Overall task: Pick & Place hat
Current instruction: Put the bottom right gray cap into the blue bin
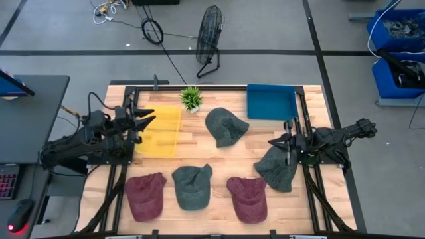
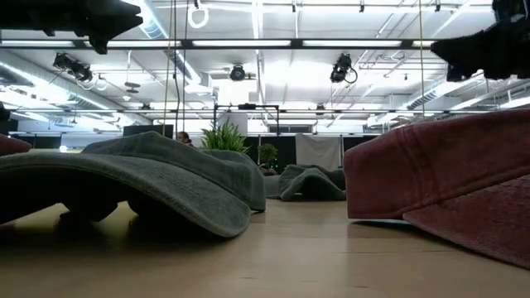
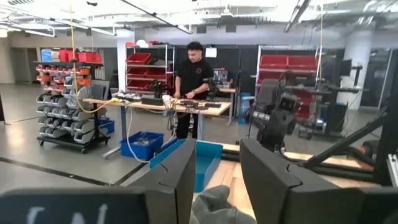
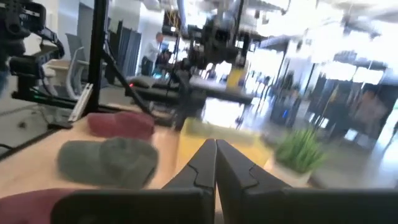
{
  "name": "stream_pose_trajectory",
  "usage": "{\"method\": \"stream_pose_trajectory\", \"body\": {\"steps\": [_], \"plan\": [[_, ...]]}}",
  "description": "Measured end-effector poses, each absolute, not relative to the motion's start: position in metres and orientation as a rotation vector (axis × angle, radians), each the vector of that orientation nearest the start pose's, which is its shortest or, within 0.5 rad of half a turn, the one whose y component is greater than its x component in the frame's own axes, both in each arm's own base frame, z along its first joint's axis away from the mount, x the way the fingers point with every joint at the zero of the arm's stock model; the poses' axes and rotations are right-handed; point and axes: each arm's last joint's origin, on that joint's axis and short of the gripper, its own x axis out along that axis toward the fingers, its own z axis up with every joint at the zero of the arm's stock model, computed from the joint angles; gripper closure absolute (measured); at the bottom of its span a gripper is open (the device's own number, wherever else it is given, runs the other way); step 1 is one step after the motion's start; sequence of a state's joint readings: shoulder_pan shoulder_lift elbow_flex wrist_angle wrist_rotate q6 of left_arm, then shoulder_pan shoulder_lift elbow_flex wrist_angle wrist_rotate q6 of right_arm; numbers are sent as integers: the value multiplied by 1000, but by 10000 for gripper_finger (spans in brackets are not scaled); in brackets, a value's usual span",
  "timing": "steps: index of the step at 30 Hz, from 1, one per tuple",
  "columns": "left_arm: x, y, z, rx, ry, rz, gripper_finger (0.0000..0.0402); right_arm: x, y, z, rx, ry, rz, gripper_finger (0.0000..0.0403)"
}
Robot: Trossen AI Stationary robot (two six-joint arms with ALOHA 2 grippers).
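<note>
Several caps lie flat on the wooden table: grey ones at the middle [image 1: 226,126], the right edge [image 1: 277,167] and the near side [image 1: 192,186], and two maroon ones [image 1: 146,194] [image 1: 248,198]. My left gripper [image 1: 147,119] hovers open over the yellow tray [image 1: 159,133]; the left wrist view shows its fingers [image 3: 217,180] apart, with a grey cap [image 3: 221,208] beyond them. My right gripper [image 1: 273,142] is shut and empty [image 4: 216,152], raised just beyond the far side of the right-edge grey cap.
A blue tray [image 1: 271,101] sits at the far right corner and a small potted plant [image 1: 191,98] at the far edge. Black frame rails run along both table sides. A person [image 3: 194,87] stands at a bench in the room behind.
</note>
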State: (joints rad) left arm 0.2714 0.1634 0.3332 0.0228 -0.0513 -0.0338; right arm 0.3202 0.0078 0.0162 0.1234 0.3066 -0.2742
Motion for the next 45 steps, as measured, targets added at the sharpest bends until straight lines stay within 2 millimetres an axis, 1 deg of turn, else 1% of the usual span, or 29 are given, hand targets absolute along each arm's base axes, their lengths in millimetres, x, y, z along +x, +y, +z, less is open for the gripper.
{"method": "stream_pose_trajectory", "body": {"steps": [2,5,9,12,15,18,22,24,26,29,31,33,37,40,42,45], "plan": [[85,25,265,-13,-182,319,277,92,21,184,-260,-164,-26,392],[87,26,264,-13,-167,320,277,91,19,192,-244,-233,-87,392],[90,27,262,-16,-146,320,277,88,17,201,-227,-323,-122,386],[92,27,261,-15,-136,320,277,88,16,201,-174,-327,-129,365],[92,27,262,-22,-139,320,278,90,14,198,-129,-289,-184,334],[92,27,265,-21,-168,320,278,93,13,198,-111,-272,-197,304],[95,28,272,-8,-228,318,278,95,13,217,-99,-263,-196,276],[98,29,279,14,-213,321,278,97,13,231,-99,-227,-189,270],[105,31,286,30,-177,324,278,104,15,246,-100,-158,-179,268],[122,36,291,0,-86,322,278,117,19,262,-76,5,-166,268],[134,39,288,-17,-8,323,278,127,21,268,-39,151,-164,268],[144,41,288,-7,44,321,278,136,24,270,25,313,-173,268],[155,45,287,63,85,319,278,150,31,261,211,625,-175,268],[160,46,287,82,78,318,278,160,38,243,348,842,-145,268],[161,46,287,88,76,318,278,165,41,229,388,973,-127,268],[162,47,286,89,82,319,278,168,44,210,378,1134,-168,268]]}}
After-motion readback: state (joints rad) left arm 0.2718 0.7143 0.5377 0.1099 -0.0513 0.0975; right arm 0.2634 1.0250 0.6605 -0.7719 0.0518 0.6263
